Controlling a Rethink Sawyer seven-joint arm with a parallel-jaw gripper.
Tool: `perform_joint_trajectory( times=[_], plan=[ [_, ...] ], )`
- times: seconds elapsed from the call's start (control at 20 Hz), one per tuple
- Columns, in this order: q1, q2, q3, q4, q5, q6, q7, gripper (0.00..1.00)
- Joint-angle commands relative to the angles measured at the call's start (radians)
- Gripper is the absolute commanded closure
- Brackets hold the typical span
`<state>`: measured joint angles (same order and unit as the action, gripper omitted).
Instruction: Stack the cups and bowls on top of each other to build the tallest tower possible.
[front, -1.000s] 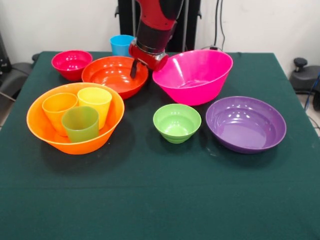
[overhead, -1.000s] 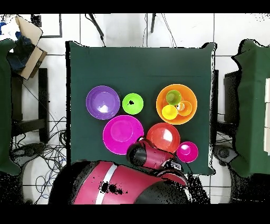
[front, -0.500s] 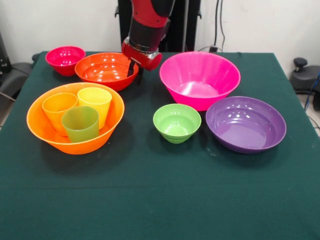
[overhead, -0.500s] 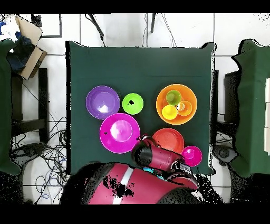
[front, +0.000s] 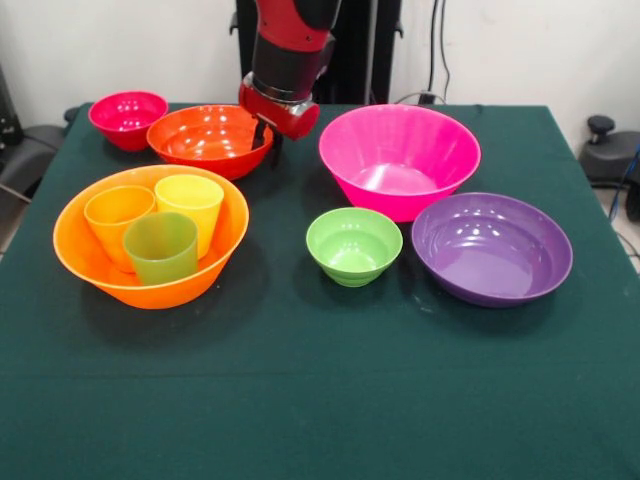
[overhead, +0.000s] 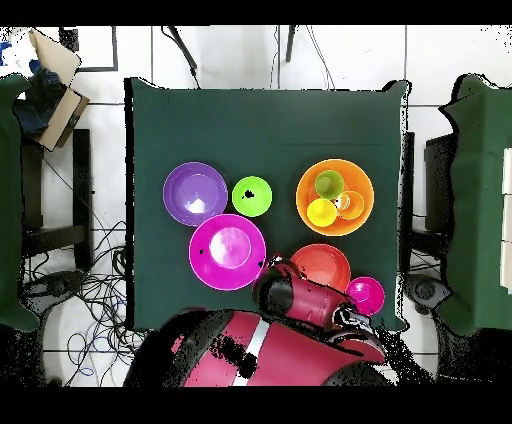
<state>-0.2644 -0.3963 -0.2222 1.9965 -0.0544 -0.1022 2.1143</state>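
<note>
The arm is holding the gripper (front: 268, 140) at the red-orange bowl's (front: 205, 140) three o'clock rim (jaw state: partly open).

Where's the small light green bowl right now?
In the front view the light green bowl stands alone mid-table, just in front of the pink bowl, between the purple bowl and the large orange bowl.

A green tablecloth (front: 320, 400) covers the table. In the overhead view, a cardboard box (overhead: 55, 75) sits at upper left, cables (overhead: 90, 290) trail over the tiled floor (overhead: 230, 55) at left.
</note>
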Motion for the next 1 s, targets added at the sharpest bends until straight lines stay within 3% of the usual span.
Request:
perform_joint_trajectory(
  times=[0.05, 0.6, 0.8, 1.0],
  plan=[
    [-0.003, -0.021, 0.145, 0.017, -0.039, 0.146, 0.052, 1.0],
    [-0.059, -0.304, 0.194, 0.062, -0.055, 0.465, -0.046, 1.0],
    [-0.026, -0.412, 0.18, 0.014, -0.047, 0.618, -0.069, 1.0],
    [0.02, -0.465, 0.138, -0.078, -0.07, 0.714, -0.078, 1.0]
  ],
)
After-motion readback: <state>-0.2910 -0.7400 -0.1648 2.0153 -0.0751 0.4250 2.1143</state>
